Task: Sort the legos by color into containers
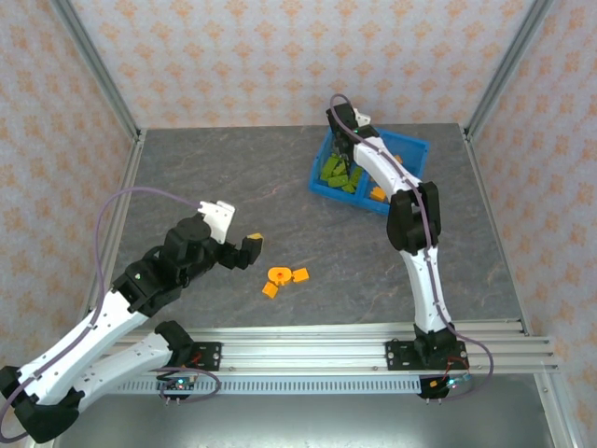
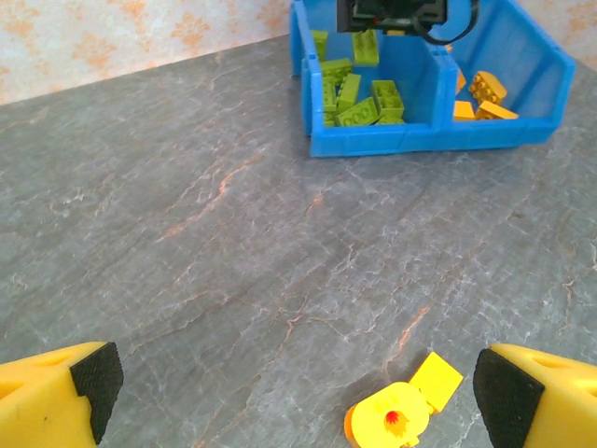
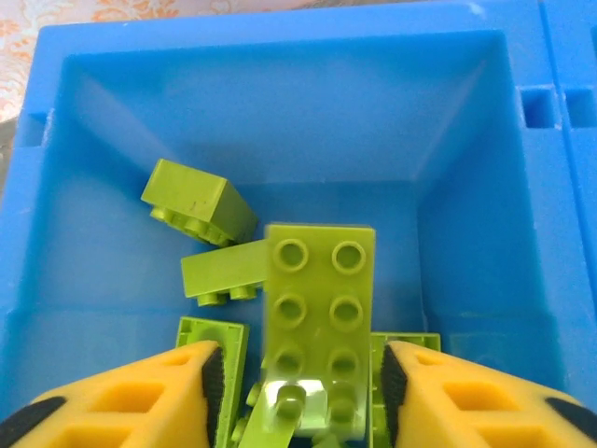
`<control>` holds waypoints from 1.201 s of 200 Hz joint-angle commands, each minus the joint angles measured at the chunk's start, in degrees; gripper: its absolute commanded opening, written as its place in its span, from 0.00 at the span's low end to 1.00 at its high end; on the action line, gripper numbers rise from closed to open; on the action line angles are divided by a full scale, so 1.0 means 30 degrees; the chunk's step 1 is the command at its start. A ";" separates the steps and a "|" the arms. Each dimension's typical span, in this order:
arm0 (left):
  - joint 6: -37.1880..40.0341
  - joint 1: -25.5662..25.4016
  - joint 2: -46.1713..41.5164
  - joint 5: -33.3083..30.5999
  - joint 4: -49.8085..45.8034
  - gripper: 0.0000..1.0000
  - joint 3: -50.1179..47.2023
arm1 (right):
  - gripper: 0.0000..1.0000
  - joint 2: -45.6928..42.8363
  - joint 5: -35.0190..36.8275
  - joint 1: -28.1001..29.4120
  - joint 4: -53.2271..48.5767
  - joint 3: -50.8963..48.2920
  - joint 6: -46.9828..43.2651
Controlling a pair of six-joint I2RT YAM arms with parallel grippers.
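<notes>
Right fingers (image 3: pixel 140 401) stand partly parted either side of a lime green brick (image 3: pixel 317 299) over the green compartment of the blue bin (image 3: pixel 280 93); left fingers (image 2: pixel 56 392) gape wide above the surface (image 2: pixel 233 243), orange ring piece (image 2: pixel 387 425) at lower right.

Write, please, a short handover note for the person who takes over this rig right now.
Left gripper: open, empty, over the table, next to the orange ring and an orange brick.
Right gripper: jaws open over the bin's green compartment. A green brick is between its fingers, seemingly not pinched.
Done: green bricks lie in one compartment, orange bricks in the other.
Left to do: three orange pieces on the table, the ring included, must go to the orange side.
</notes>
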 commanded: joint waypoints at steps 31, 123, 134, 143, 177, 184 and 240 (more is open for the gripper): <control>-0.2775 -0.0042 0.2279 0.0196 -0.0569 1.00 0.0163 | 0.54 -0.3858 -0.1599 0.0171 -0.1459 -0.1507 -0.0429; -1.2144 -0.2968 1.0484 -0.1696 -0.0444 1.00 0.0539 | 0.76 -1.9460 -1.6730 0.3922 0.2441 -1.9640 -0.1271; -1.2970 -0.3382 1.1921 -0.1746 -0.1034 0.99 0.1342 | 0.78 -2.0136 -1.7543 0.4394 0.1530 -2.0463 -0.1704; -1.3314 -0.3605 1.3052 -0.1307 -0.1296 0.99 0.1899 | 0.79 -2.0545 -1.7607 0.4645 0.0796 -2.1006 -0.2005; -1.4710 -0.4831 1.5634 -0.1193 -0.0836 0.95 0.2599 | 0.80 -2.1636 -1.7154 0.4732 -0.0205 -2.2243 -0.2177; -1.4914 -0.4985 1.5848 -0.1375 -0.0728 0.94 0.2549 | 0.80 -2.1693 -1.7029 0.4730 -0.0222 -2.2302 -0.2179; -1.4942 -0.5002 1.6480 -0.1797 -0.0531 0.83 0.1907 | 0.80 -2.1149 -1.6512 0.4730 -0.0080 -2.2047 -0.2178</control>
